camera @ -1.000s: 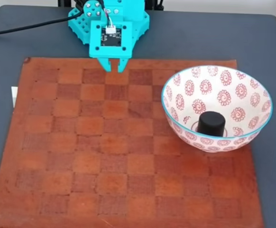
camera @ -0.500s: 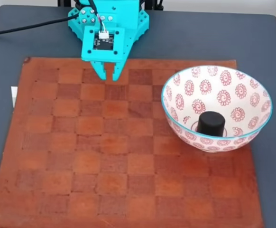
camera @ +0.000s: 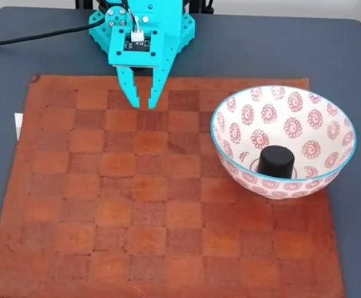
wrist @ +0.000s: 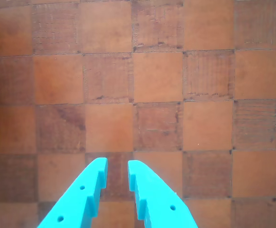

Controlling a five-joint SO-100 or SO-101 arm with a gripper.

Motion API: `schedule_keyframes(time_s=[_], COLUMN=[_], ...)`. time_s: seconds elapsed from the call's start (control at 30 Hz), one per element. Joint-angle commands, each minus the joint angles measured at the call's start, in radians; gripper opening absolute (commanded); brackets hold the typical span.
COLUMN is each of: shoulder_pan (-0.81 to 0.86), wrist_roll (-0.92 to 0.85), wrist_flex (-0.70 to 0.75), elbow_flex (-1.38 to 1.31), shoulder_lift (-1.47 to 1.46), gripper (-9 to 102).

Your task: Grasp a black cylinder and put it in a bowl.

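The black cylinder (camera: 276, 161) stands upright on the bottom of the bowl (camera: 292, 124), a white bowl with red spirals and a teal rim at the right of the fixed view. My teal gripper (camera: 144, 105) hangs over the far edge of the checkered mat, well to the left of the bowl. In the wrist view the gripper (wrist: 117, 161) points down at bare brown squares. Its fingers stand a small gap apart with nothing between them.
A brown checkered leather mat (camera: 137, 217) covers most of the dark grey table (camera: 261, 49). A black cable (camera: 38, 35) runs off to the left from the arm's base. A small white piece (camera: 18, 124) peeks out at the mat's left edge.
The gripper has reached further forward over the mat's far edge, with its fingers a little closer together. The cylinder and bowl have not moved.
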Motion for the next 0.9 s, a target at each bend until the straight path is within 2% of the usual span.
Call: schedule_keyframes(time_s=[0.0,0.43,0.87], shoulder_pan=[0.005,-0.005,-0.014], wrist_roll=[0.008,0.005,-0.009], wrist_flex=[-0.009,0.049,0.06], elbow_flex=[0.02,0.135,0.135], shoulder_lift=[0.061,0.298,0.31], gripper=[3,3,3])
